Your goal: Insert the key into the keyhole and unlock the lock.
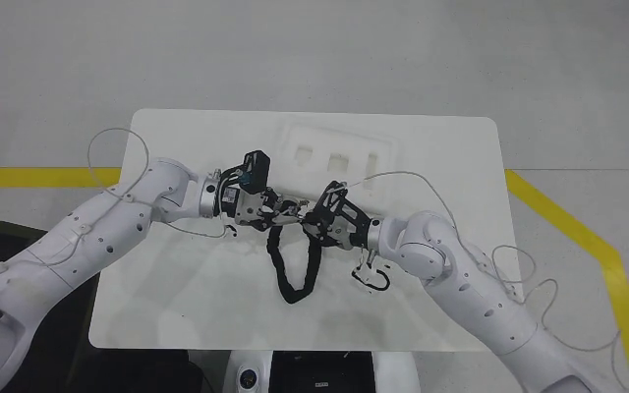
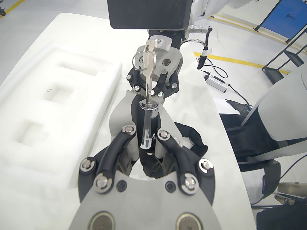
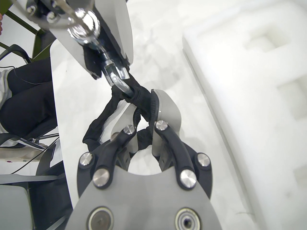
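My left gripper (image 2: 145,111) is shut on the chrome lock cylinder (image 2: 148,130), which it holds above the table. The silver key (image 2: 149,72) with its ring stands in the keyhole at the cylinder's end. A black fabric-sleeved chain (image 1: 295,270) hangs from the lock in a loop down onto the table. My right gripper (image 3: 144,104) faces the left one and is shut on the chain sleeve (image 3: 141,96) just past the lock's chrome end (image 3: 116,77). In the top view the left gripper (image 1: 278,211) and the right gripper (image 1: 316,220) meet at mid-table.
A white foam tray (image 1: 339,147) with square recesses lies at the back of the white table (image 1: 442,157). Small black cable loops (image 1: 371,280) lie by the right arm and under the left wrist (image 1: 229,233).
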{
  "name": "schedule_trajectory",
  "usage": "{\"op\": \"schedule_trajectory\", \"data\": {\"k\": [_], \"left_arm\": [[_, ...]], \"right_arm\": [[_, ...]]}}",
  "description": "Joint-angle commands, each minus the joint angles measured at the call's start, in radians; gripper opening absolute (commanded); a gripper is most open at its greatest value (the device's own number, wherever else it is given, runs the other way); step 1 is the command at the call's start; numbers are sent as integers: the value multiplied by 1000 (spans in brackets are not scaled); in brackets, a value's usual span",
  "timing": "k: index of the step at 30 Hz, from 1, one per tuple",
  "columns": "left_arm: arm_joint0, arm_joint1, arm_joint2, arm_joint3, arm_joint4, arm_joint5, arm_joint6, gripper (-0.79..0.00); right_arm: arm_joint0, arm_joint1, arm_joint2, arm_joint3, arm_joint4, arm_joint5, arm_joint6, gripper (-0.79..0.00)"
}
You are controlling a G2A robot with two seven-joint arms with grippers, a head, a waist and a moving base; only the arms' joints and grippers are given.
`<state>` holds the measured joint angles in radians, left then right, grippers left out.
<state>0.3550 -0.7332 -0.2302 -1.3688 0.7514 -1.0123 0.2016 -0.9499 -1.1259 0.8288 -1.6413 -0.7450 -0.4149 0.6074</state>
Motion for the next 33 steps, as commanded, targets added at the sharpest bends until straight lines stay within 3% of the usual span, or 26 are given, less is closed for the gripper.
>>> {"op": "schedule_trajectory", "data": {"k": [1, 9, 14, 15, 16, 17, 18, 19, 26, 33], "left_arm": [[2, 3, -6, -1, 3, 0, 2, -785], [18, 21, -37, 9, 14, 0, 14, -785], [28, 35, -57, 23, 39, 0, -33, -785], [32, 37, -62, 27, 40, 0, -45, -785], [37, 38, -66, 31, 43, 1, -61, -785], [41, 38, -69, 30, 50, 7, -82, -785], [48, 38, -70, 30, 54, 15, -105, -785], [54, 37, -73, 28, 51, 20, -123, -785], [79, 32, -80, 0, 37, 77, -316, -785], [99, 28, -90, -36, 51, 175, -517, -785]], "right_arm": [[-6, 2, 8, -5, -5, -3, 6, -785], [-30, 10, 41, -27, -23, -8, 47, -785], [-43, 14, 60, -36, -26, 1, 71, -785], [-43, 15, 64, -38, -30, 7, 78, -696], [-44, 16, 67, -41, -32, 12, 83, -449], [-44, 16, 69, -44, -36, 15, 89, -394], [-43, 16, 71, -47, -41, 18, 97, -185], [-43, 16, 73, -49, -43, 19, 103, -80], [-39, 16, 82, -53, -49, 29, 133, -9], [-53, 21, 119, -83, -36, 29, 118, -3]]}}
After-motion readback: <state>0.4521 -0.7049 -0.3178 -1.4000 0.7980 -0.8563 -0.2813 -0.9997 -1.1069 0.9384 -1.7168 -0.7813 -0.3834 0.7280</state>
